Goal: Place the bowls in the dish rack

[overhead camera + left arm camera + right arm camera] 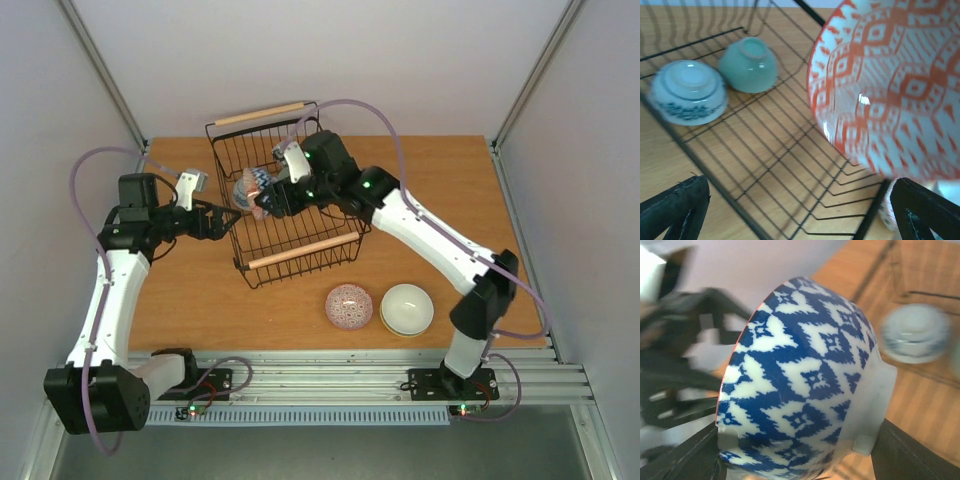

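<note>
The black wire dish rack (300, 240) with two wooden handles stands at the centre back. My right gripper (268, 198) reaches into it from the right. It is shut on a tilted bowl (254, 186), blue-and-white outside (800, 385) and red-patterned inside (890, 90), held above the rack floor. My left gripper (218, 221) is open and empty at the rack's left side, close to that bowl. The left wrist view shows a mint green bowl (748, 65) and a pale blue-and-white bowl (688, 91) upside down on the rack floor (790, 165). The pale bowl also shows in the right wrist view (915, 332).
A red-patterned bowl (349, 306) stands upright on the wooden table (200, 300) in front of the rack. A cream bowl with a yellow rim (407, 308) stands upright right beside it. Grey walls close in the table at the back and sides.
</note>
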